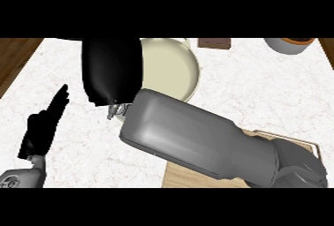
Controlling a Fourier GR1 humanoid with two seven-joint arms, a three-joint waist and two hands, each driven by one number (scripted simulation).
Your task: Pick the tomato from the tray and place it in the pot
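Observation:
The cream pot (pixel 175 66) stands at the back middle of the counter, and a small metal part (pixel 115 110) shows at its near left. My right hand (pixel 111 70) is over the pot's left rim, seen from the back. Its grey forearm (pixel 195 137) crosses the view from the lower right. No tomato shows anywhere; the hand and forearm hide whatever is under them. The wooden tray (pixel 189 176) lies at the lower right, mostly under the forearm, with a metal handle (pixel 316 148) at its right end. My left hand (pixel 42 128) rests open at the lower left, fingers up.
A brown block (pixel 215 43) lies at the back edge beside the pot. A light-coloured vessel with an orange rim (pixel 290 45) stands at the back right corner. The white marble counter (pixel 58 70) ends at a wooden strip (pixel 14 57) on the left.

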